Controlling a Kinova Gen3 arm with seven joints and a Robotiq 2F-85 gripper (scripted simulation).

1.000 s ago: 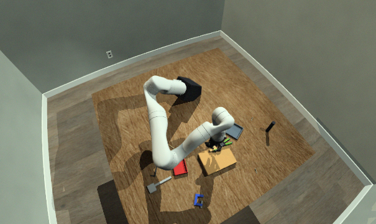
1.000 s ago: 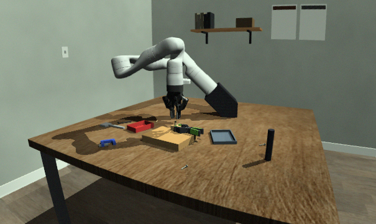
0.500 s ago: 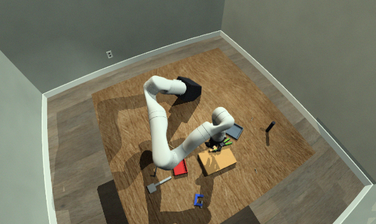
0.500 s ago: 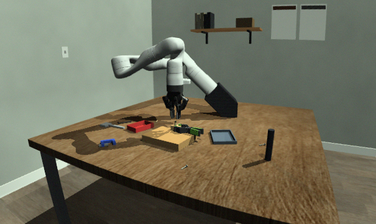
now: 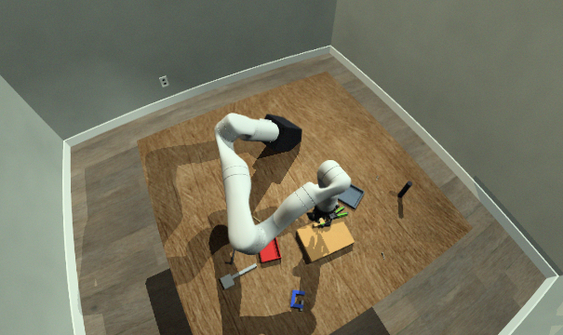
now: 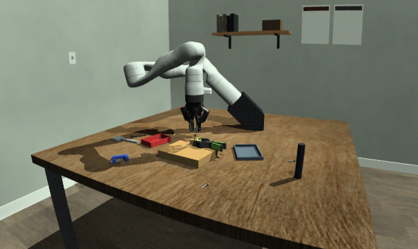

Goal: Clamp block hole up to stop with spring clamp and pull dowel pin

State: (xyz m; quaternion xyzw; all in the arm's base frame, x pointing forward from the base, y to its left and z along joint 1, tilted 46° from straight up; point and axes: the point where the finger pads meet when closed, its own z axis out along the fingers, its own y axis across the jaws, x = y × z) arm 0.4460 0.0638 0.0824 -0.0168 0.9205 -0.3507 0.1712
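The tan bench board (image 5: 325, 239) (image 6: 186, 153) lies near the middle of the table. At its far edge the spring clamp (image 5: 338, 213) (image 6: 210, 143), black with green handles, grips a small wooden block (image 6: 193, 142). A thin pin (image 6: 195, 136) stands up from the block. My gripper (image 6: 195, 129) (image 5: 319, 218) points straight down right above the pin. Its fingers stand a little apart, and I see nothing between them. The bench stop and the block's hole are hidden by the clamp and the gripper.
A red tray (image 6: 156, 140) and a hammer (image 6: 124, 140) lie left of the board. A blue C-clamp (image 6: 119, 158) lies nearer the front. A blue-grey tray (image 6: 247, 152) sits right of the clamp. A black cylinder (image 6: 300, 160) stands further right. Loose screws (image 6: 204, 185) lie on the table.
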